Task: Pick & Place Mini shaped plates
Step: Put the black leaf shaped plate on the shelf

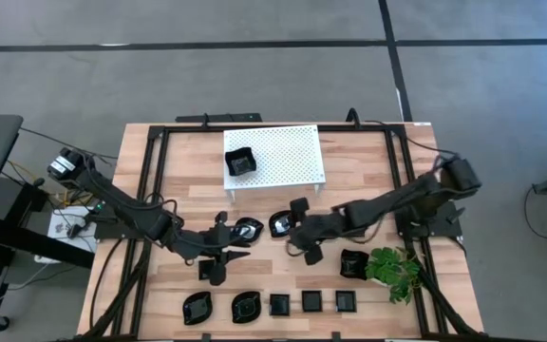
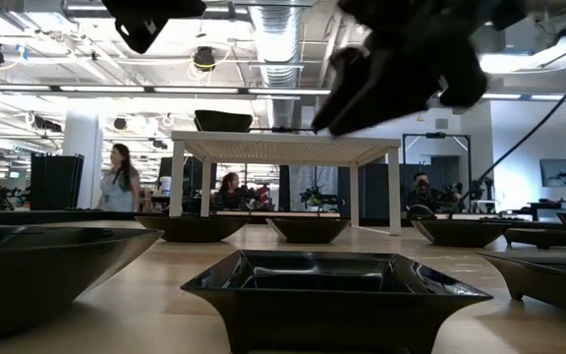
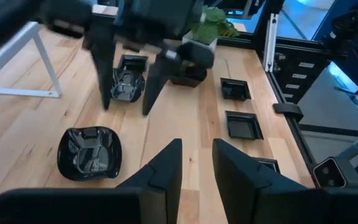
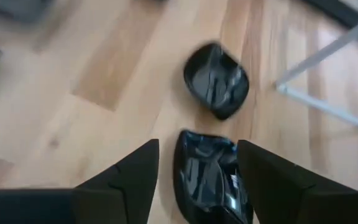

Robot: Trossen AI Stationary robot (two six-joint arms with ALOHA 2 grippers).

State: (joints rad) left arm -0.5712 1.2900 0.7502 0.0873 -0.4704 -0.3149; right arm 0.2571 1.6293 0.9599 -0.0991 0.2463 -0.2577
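Bare table (image 1: 188,195) lies open left of the white rack (image 1: 288,152). Plates (image 1: 280,305) line the front edge; a plant (image 1: 394,266) blocks the right front corner.

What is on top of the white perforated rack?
One black square dish sits on the white perforated rack, near its left end. Nothing else shows on top; beneath it is hidden from above.

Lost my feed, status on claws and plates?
Right claw open, well above a plate mid-table. Left claw open, empty, beside it. One plate on the rack. Nothing in the way.
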